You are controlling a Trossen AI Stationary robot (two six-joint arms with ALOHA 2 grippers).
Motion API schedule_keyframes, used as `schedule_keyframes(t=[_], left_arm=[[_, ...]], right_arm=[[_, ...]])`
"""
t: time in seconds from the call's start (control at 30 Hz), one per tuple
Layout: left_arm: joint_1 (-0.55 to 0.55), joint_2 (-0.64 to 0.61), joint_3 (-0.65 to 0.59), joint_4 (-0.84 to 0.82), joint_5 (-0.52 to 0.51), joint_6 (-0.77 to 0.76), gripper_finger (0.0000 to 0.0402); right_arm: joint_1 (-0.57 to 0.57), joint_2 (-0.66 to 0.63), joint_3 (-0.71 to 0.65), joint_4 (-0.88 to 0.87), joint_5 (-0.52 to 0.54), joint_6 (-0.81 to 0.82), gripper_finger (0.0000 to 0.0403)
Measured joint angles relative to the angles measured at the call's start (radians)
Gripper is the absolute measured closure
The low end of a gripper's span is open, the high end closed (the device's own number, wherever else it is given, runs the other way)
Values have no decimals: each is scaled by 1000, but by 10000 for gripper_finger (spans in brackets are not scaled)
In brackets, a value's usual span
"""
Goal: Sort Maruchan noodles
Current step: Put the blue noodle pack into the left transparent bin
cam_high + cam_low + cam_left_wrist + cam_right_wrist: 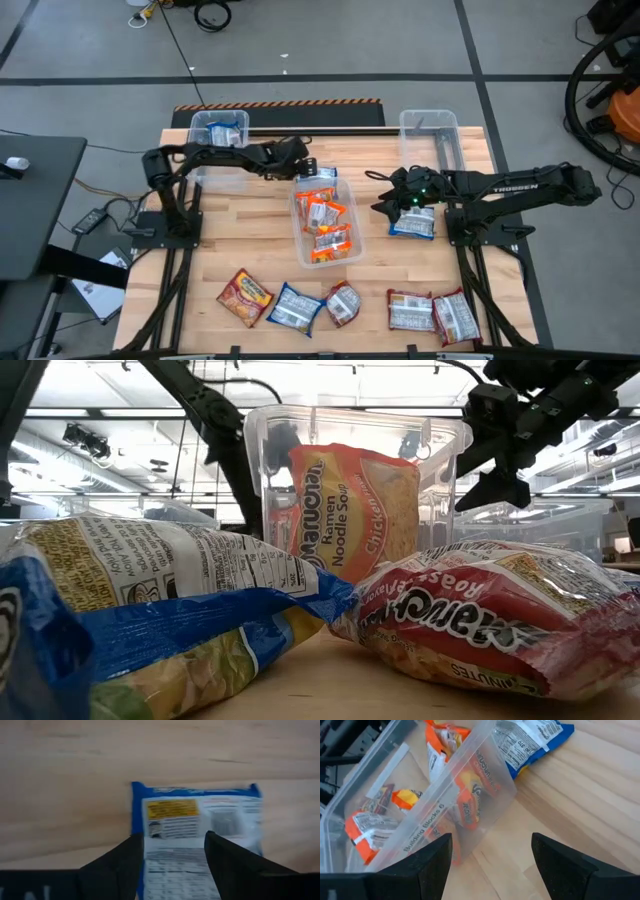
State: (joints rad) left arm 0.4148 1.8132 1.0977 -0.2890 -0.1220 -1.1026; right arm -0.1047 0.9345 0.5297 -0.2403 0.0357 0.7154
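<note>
High view: we see our left gripper [312,166] at the 12 o'clock end of the centre bin [352,212], fingers spread above a blue packet [195,837]. Our right gripper [385,205] hovers at the bin's 3 o'clock side, fingers spread and holding nothing. Orange packets [325,226] fill the bin. Other noodle packets [345,303] lie along the table's 6 o'clock edge.

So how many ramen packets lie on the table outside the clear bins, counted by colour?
Blue crinkly plastic ramen packets: 3
Orange crinkly plastic ramen packet: 1
Dark red crinkly plastic ramen packets: 3
Total: 7
</note>
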Motion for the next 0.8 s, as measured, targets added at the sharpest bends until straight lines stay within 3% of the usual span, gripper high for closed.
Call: schedule_keyframes(t=[0.23, 0.47, 0.6, 0.8], left_arm=[[8, 82, 1, 2, 56, -27, 186], [7, 98, 3, 11, 51, -30, 192], [-4, 103, 2, 39, 49, -46, 234], [-31, 117, 2, 52, 4, -70, 338]], right_arm=[[0, 13, 0, -1, -1, 43, 126], [0, 13, 0, -1, -1, 52, 126], [-4, 13, 0, -1, -1, 51, 126], [-10, 13, 0, 5, 0, 44, 126]])
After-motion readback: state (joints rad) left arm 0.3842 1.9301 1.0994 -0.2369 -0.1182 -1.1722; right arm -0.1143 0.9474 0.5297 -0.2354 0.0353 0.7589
